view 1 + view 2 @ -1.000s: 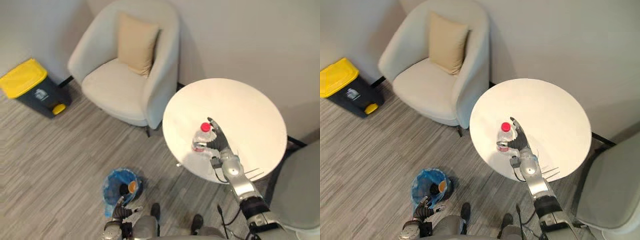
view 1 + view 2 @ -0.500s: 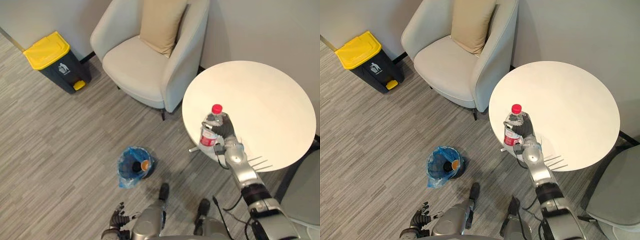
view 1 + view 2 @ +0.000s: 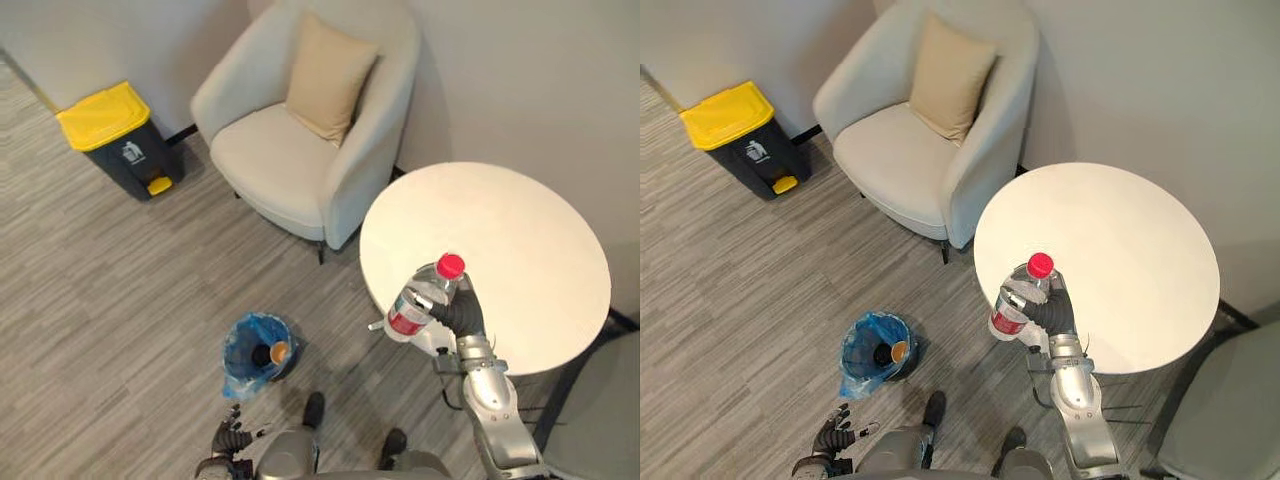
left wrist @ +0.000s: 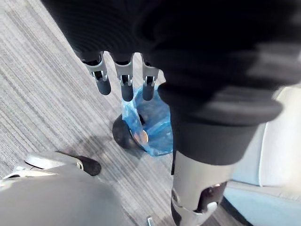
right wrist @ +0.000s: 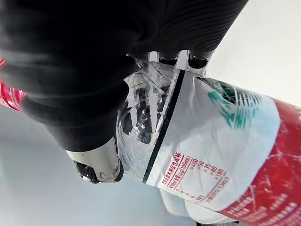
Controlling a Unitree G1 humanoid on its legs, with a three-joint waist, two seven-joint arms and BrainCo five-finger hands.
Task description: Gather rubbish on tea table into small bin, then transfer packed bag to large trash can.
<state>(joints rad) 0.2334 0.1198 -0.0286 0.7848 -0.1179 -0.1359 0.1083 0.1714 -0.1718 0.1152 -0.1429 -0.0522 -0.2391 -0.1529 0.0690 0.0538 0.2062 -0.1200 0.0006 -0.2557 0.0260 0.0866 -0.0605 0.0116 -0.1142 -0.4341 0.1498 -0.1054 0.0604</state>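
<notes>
A clear plastic bottle point(image 3: 418, 297) with a red cap and a red and white label hangs tilted above the near-left edge of the round white tea table point(image 3: 520, 225). My right hand point(image 3: 463, 313) is shut round its body; up close its fingers point(image 5: 201, 59) and thumb wrap the crinkled bottle point(image 5: 211, 150). On the floor to the left stands the small bin with its blue bag point(image 3: 240, 345), an orange-topped item inside. My left hand point(image 3: 830, 436) hangs low near the floor, fingers point(image 4: 126, 84) straight, on the near side of the blue-bagged bin point(image 4: 153, 123).
A dark large trash can with a yellow lid point(image 3: 108, 135) stands at the far left by the wall. A cream armchair point(image 3: 290, 165) with a tan cushion point(image 3: 328, 75) sits between it and the table. Part of a grey chair point(image 3: 600, 410) shows at the lower right.
My right hand closed round the bottle and lifted it off the table toward the near-left edge, tilting it. The camera also shifted.
</notes>
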